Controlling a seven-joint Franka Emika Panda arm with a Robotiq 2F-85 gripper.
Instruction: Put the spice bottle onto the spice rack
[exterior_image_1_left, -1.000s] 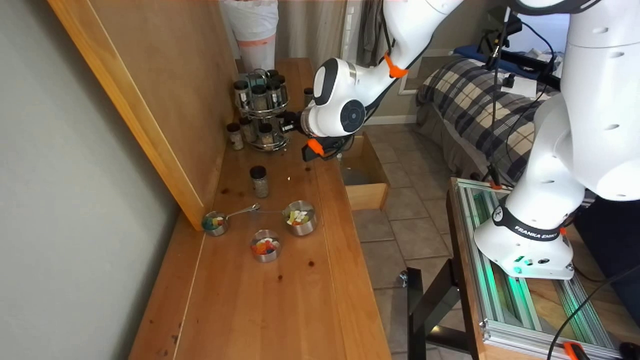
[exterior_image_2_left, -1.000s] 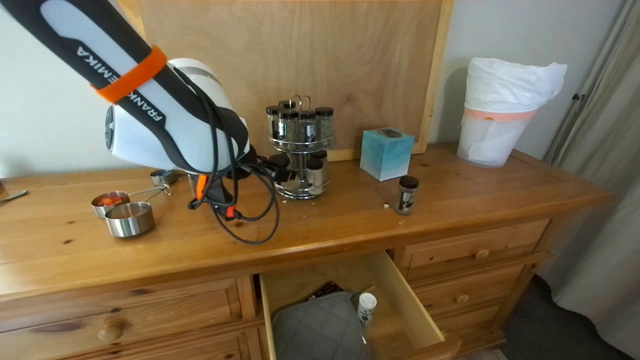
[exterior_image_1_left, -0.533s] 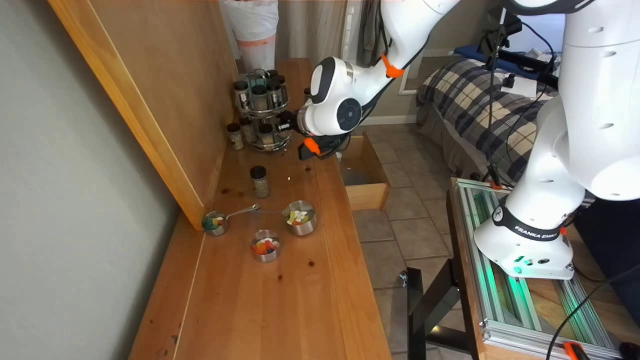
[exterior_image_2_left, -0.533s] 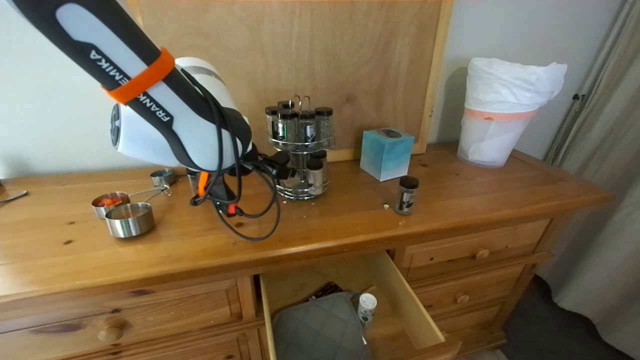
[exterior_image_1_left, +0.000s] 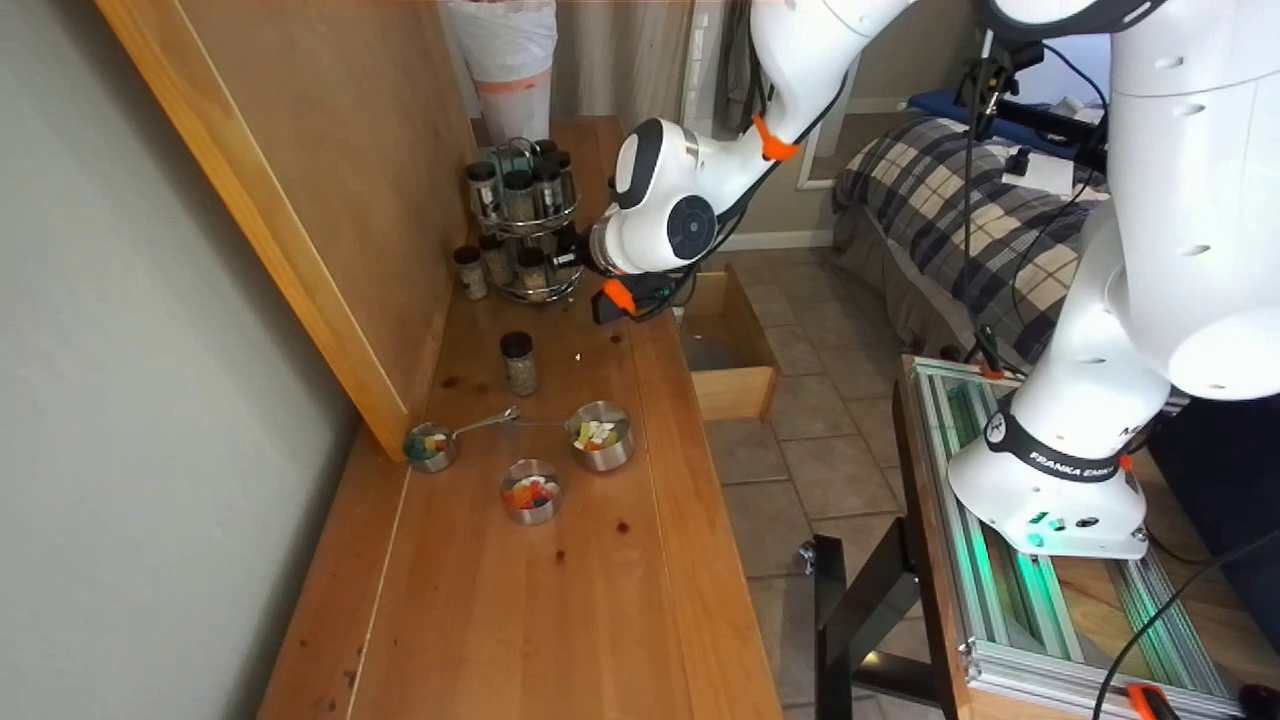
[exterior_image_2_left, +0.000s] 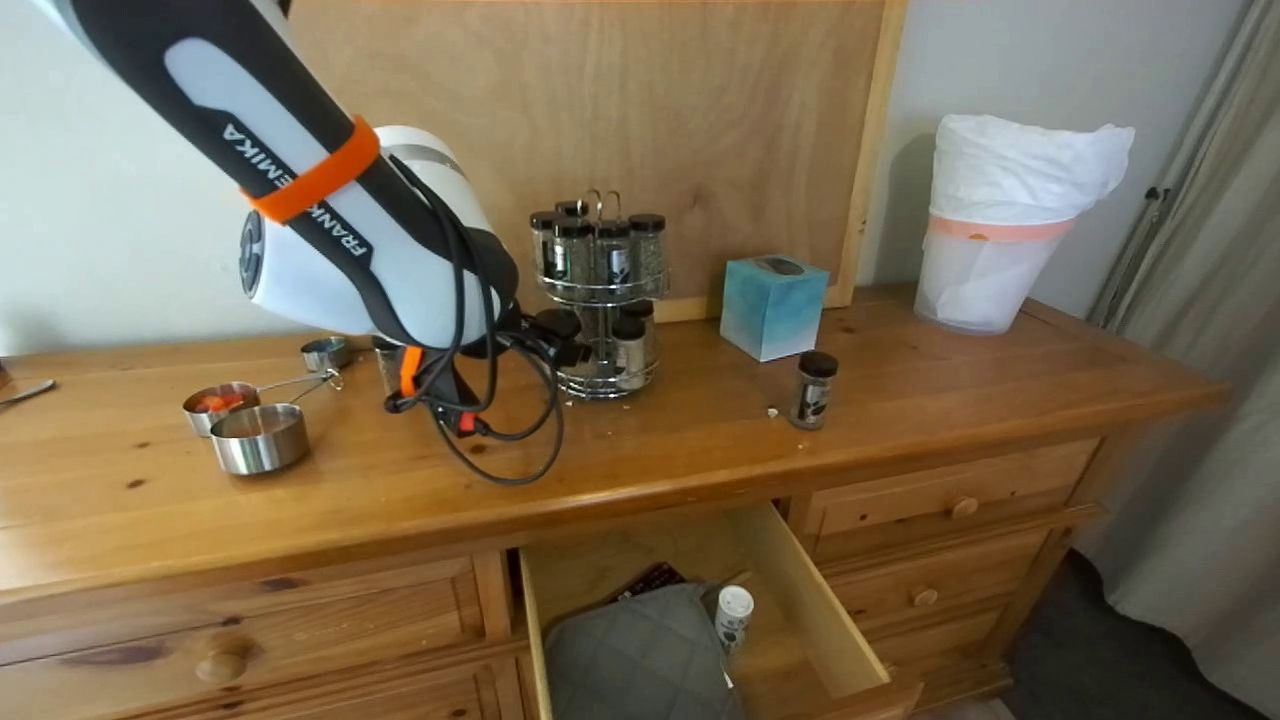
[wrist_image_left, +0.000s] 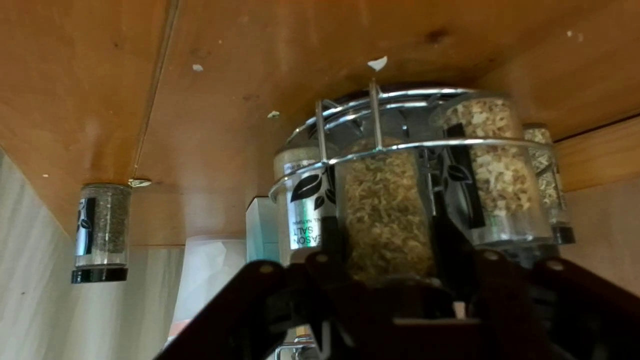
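The spice bottle (wrist_image_left: 385, 215) is a clear jar with pale green-brown flakes, seen upside down in the wrist view. My gripper (wrist_image_left: 387, 240) has one finger against each side of it. The bottle's base end is behind the front rail of the spice rack (wrist_image_left: 450, 142), between two other jars of the lower tier. Whether its base rests on the tier floor I cannot tell. The wire rack shows in both exterior views (exterior_image_1_left: 530, 228) (exterior_image_2_left: 600, 292). The gripper is at its lower tier in both (exterior_image_1_left: 570, 258) (exterior_image_2_left: 572, 352). The bottle's dark cap (exterior_image_2_left: 558, 322) shows beside the fingers.
A jar (exterior_image_2_left: 812, 392) stands right of the rack near a blue tissue box (exterior_image_2_left: 770, 312). Another jar (exterior_image_1_left: 519, 364) and several metal measuring cups (exterior_image_1_left: 600, 436) stand on the dresser. A jar (exterior_image_1_left: 470, 274) is beside the rack. A drawer (exterior_image_2_left: 800, 620) is open below.
My gripper has moved a short way toward the rack with the bottle between its fingers, and the bottle's cap is slightly lower. The rack and the other jars look nearly unmoved.
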